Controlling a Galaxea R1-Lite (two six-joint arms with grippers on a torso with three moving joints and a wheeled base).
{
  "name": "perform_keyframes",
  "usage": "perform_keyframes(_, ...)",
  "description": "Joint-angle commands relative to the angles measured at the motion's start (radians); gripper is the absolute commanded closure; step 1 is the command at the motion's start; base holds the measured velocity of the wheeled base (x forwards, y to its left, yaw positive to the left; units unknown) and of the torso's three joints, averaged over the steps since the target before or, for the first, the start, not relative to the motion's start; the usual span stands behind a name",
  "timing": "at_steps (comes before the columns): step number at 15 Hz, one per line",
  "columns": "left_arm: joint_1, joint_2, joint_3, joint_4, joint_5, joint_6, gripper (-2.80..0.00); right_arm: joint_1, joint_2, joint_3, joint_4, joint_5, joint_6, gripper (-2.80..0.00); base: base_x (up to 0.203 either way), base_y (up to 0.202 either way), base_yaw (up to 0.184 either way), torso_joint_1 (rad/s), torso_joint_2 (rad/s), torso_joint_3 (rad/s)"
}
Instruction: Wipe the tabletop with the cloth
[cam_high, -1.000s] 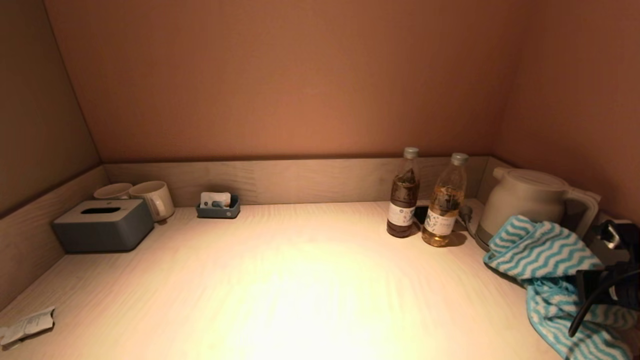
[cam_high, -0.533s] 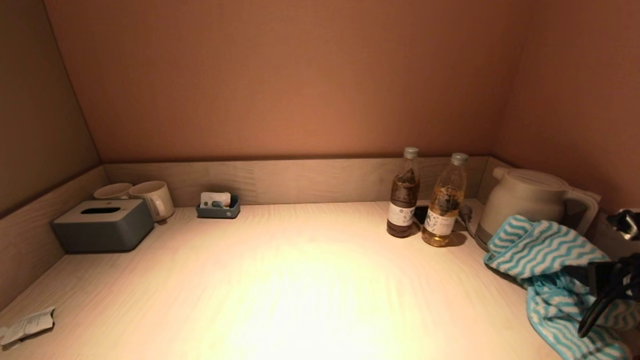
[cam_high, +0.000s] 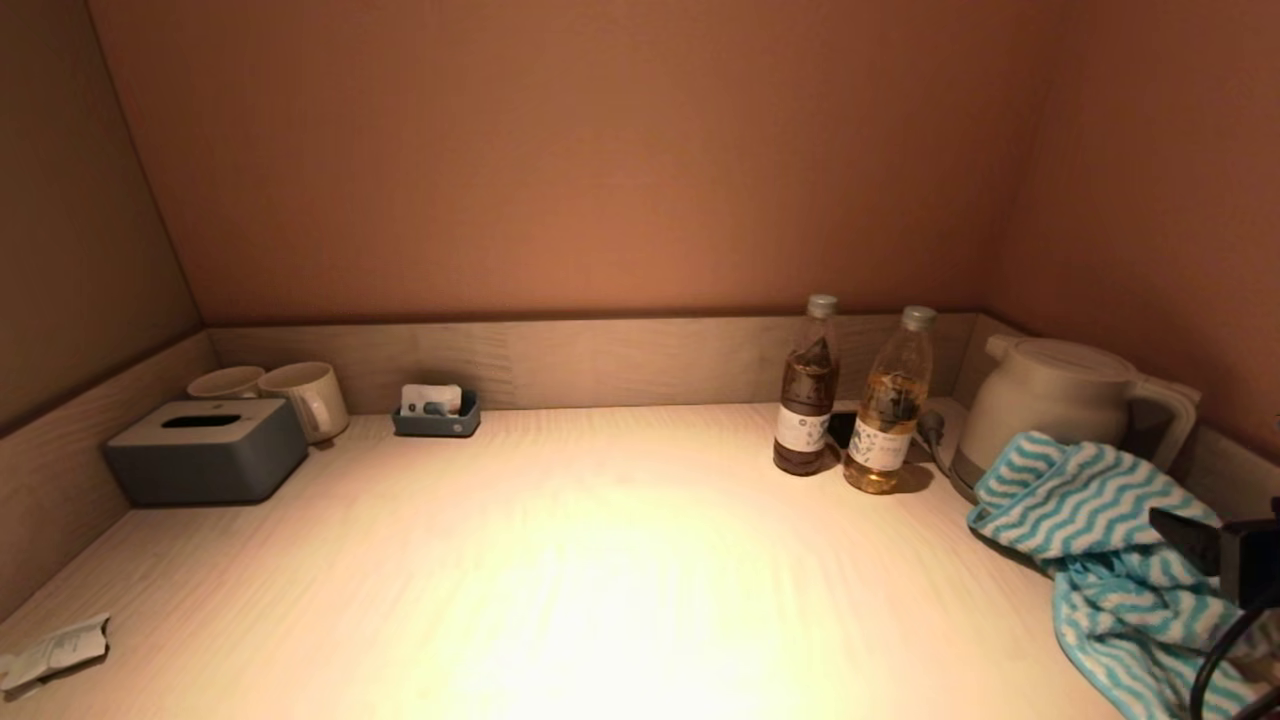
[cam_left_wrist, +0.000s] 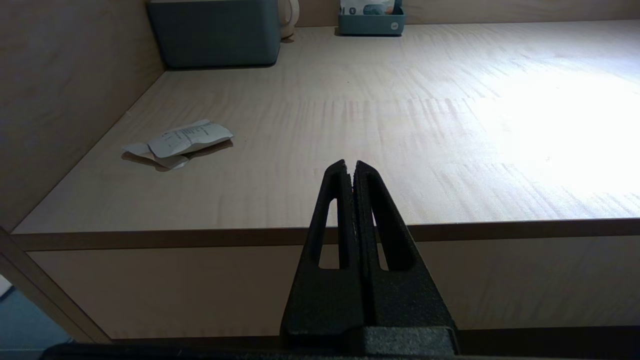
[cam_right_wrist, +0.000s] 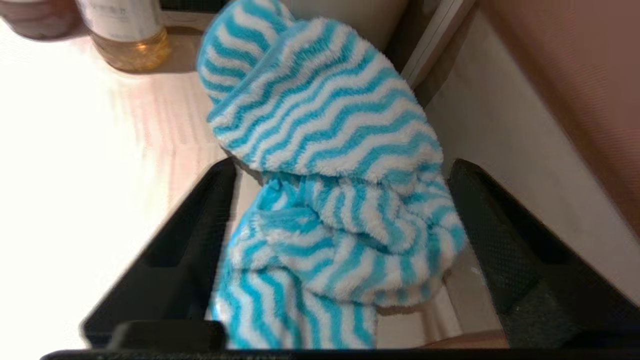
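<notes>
Cloth (cam_high: 1090, 520): blue-and-white wavy-striped, bunched in a heap at the near right end of the tabletop (cam_high: 600, 560), leaning against the kettle (cam_high: 1060, 400) and close to the right side wall.
Right gripper (cam_right_wrist: 345, 200): at the right edge of the head view, over the cloth; its two black fingers (cam_right_wrist: 200, 225) stand wide apart, one on either side of the crumpled heap, not yet closed on it.
Left gripper (cam_left_wrist: 354, 170): parked low in front of the table's near edge, fingers pressed together with nothing between them.
Paper scrap (cam_high: 50, 650): crumpled, lying at the near left corner of the tabletop, beside the left wall.
Bottles: a dark one (cam_high: 808, 390) and an amber one (cam_high: 890, 405), upright, side by side, just left of the kettle.
Tissue box (cam_high: 205, 450): grey, at the far left.
Mugs (cam_high: 300, 395): two, behind the tissue box, against the back ledge.
Small grey tray (cam_high: 436, 415): holds sachets, against the back ledge, right of the mugs.
</notes>
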Motion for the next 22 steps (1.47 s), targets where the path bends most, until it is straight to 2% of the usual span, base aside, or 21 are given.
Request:
perform_keyframes(1,0.0,0.0,0.0,0.001,0.0,0.0,0.0,0.004,-0.139,0.029,-0.002,0.024,-0.005,0.0,0.0,0.0,0.0,0.0,0.0,0.0)
perform_keyframes(4,0.0,0.0,0.0,0.001,0.0,0.0,0.0,0.006,-0.331,0.041,0.046,0.053,-0.005,0.0,0.0,0.0,0.0,0.0,0.0,0.0)
perform_keyframes(7,0.0,0.0,0.0,0.001,0.0,0.0,0.0,0.006,-0.476,-0.063,0.241,0.108,0.023,0.0,0.0,0.0,0.0,0.0,0.0,0.0)
perform_keyframes(8,0.0,0.0,0.0,0.001,0.0,0.0,0.0,0.006,-0.496,-0.105,0.3,0.117,0.065,0.0,0.0,0.0,0.0,0.0,0.0,0.0)
perform_keyframes(9,0.0,0.0,0.0,0.001,-0.001,0.0,0.0,0.006,-0.505,-0.143,0.318,0.12,0.145,0.0,0.0,0.0,0.0,0.0,0.0,0.0)
perform_keyframes(11,0.0,0.0,0.0,0.001,0.0,0.0,0.0,0.004,-0.51,-0.195,0.33,0.117,0.225,0.0,0.0,0.0,0.0,0.0,0.0,0.0)
perform_keyframes(15,0.0,0.0,0.0,0.001,-0.001,-0.001,0.0,-0.007,-0.507,-0.244,0.33,0.107,0.287,0.0,0.0,0.0,0.0,0.0,0.0,0.0)
perform_keyframes(17,0.0,0.0,0.0,0.001,0.0,0.0,0.0,-0.058,-0.504,-0.272,0.331,0.107,0.33,0.0,0.0,0.0,0.0,0.0,0.0,0.0)
perform_keyframes(22,0.0,0.0,0.0,0.001,0.0,0.0,0.0,-0.072,-0.578,-0.235,0.333,0.1,0.444,0.0,0.0,0.0,0.0,0.0,0.0,0.0)
